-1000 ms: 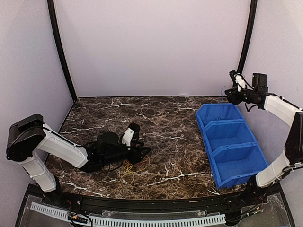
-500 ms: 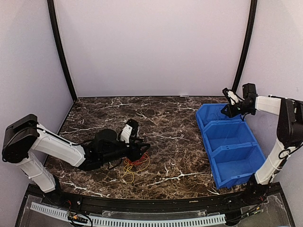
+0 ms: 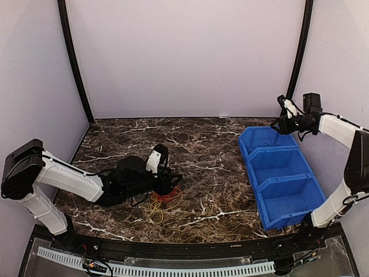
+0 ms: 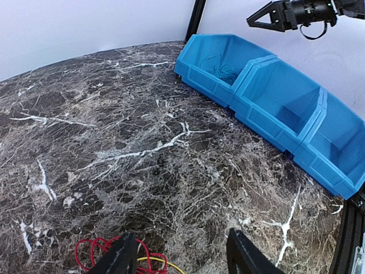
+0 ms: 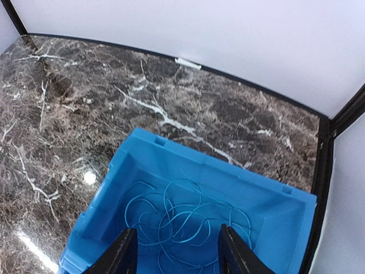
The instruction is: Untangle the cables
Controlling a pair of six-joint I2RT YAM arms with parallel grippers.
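Right tool (image 5: 175, 233) above loosely coiled blue cable (image 5: 174, 217)

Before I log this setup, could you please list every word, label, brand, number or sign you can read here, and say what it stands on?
No readable text in any view.
The blue bins: no label or number.
The cables: no tags.
The left arm and right arm: no legible brand or marking.
The table: only marble veining.
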